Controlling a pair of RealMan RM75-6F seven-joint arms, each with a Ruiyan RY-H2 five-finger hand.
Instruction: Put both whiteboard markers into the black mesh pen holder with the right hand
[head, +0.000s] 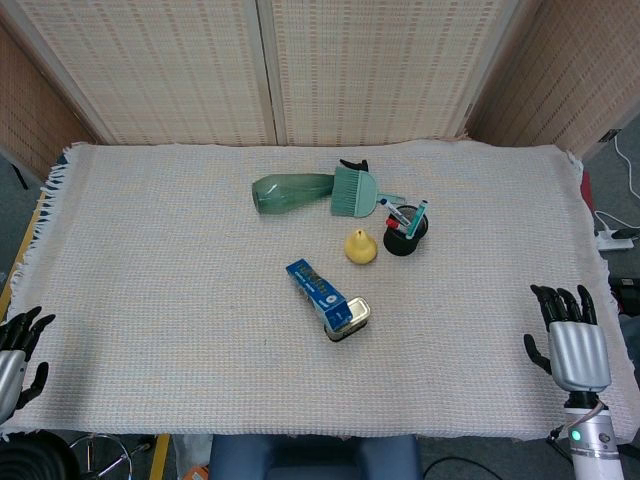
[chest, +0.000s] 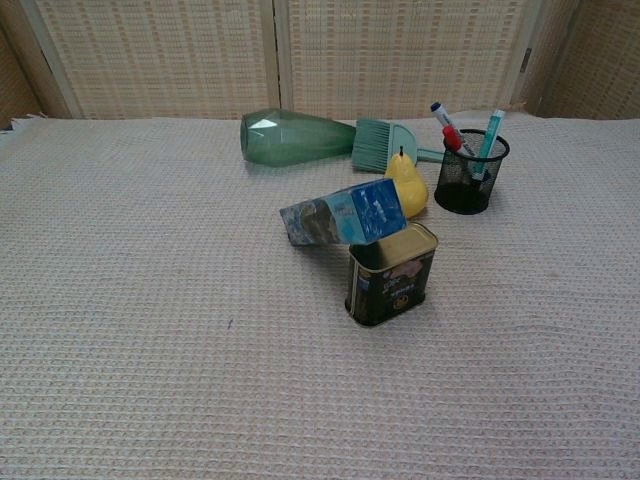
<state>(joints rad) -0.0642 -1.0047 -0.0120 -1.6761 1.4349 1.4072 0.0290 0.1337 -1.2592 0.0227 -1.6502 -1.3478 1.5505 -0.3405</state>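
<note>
**Three markers seated in the mesh holder, hands withdrawn to the near table edge**

Nearest the robot, the right hand (head: 568, 342) is seen at the near right edge of the woven beige table cloth (head: 150, 300), fingers extended and apart, nothing held. The left hand (head: 14, 355) is shown at the near left corner, only partly in frame, its dark fingers spread and empty. Neither hand appears in the chest view.

Further in, a dark rectangular tin with a gold rim (chest: 391, 273) is seen standing upright. A blue printed carton (chest: 343, 214) lies tilted just behind it, one end resting against the tin's top. Beyond these, a yellow pear-shaped object (chest: 405, 183) stands upright, just left of the black mesh pen holder (chest: 470, 176).

Inside the holder three whiteboard markers are lodged, well apart from the right hand: a blue-capped marker and a red-capped one leaning left, and a teal marker (chest: 490, 134) leaning right.

Farthest back, a green glass vase (chest: 295, 138) lies on its side, its neck pointing toward a teal hand brush (chest: 378, 144) lying just beside it
</note>
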